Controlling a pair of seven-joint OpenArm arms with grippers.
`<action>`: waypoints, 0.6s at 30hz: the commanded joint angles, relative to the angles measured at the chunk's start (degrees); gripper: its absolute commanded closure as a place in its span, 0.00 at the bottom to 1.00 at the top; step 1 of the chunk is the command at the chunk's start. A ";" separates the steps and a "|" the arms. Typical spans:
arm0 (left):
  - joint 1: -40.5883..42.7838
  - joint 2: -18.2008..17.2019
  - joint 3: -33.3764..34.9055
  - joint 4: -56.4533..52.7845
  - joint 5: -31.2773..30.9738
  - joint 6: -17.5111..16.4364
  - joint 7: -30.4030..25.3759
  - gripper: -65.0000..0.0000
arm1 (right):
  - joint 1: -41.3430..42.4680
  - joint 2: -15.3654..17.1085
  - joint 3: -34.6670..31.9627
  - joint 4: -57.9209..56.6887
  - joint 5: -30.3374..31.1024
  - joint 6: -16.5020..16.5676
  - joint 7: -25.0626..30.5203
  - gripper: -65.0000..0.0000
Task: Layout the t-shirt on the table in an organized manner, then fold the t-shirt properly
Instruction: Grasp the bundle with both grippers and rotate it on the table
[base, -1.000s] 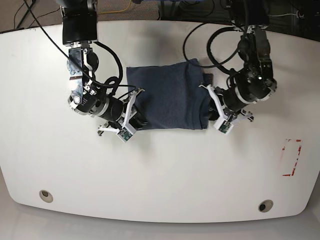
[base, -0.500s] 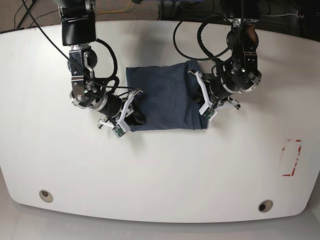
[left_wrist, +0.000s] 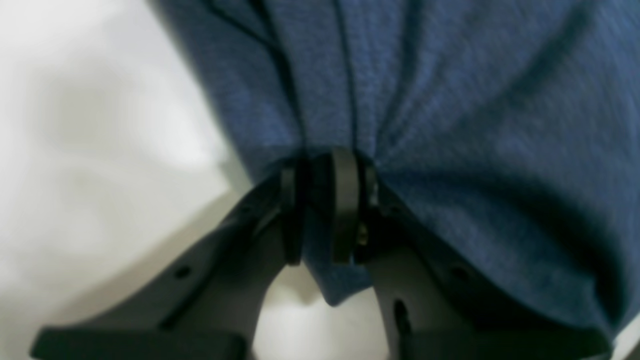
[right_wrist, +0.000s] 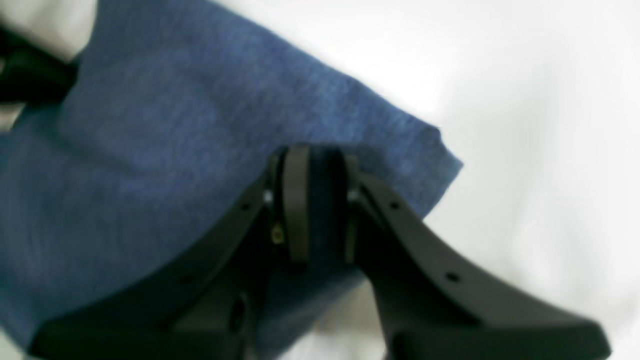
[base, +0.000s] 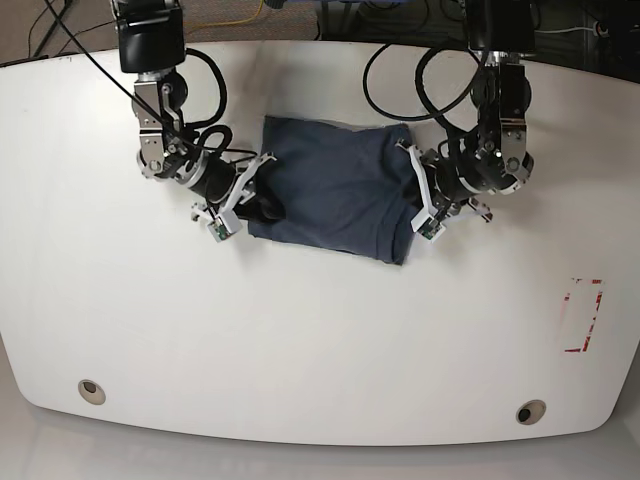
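Both arms hold the folded navy heathered cotton t-shirt (base: 335, 200) on the glossy white table (base: 300, 350). Left gripper (left_wrist: 325, 210) and right gripper (right_wrist: 312, 205) each pinch its edge; folding looks nearly done, only tidying left.

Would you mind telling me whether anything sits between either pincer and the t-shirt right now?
Nothing visible does. The left pincer is shut on the t-shirt fabric, and the right pincer is likewise shut on it near a corner.
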 joint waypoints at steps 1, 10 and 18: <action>-3.24 -1.11 1.63 -0.02 -0.25 0.22 -0.84 0.90 | -2.68 1.16 1.23 2.84 -1.56 -0.07 -1.52 0.88; -11.33 -2.34 8.49 -6.61 -0.33 0.22 -0.84 0.90 | -13.59 -1.82 4.57 14.09 -1.82 -0.07 -1.87 0.88; -15.02 0.21 11.39 -6.61 -0.33 -0.22 -0.75 0.90 | -17.63 -3.58 4.57 23.76 -1.73 -0.07 -6.09 0.88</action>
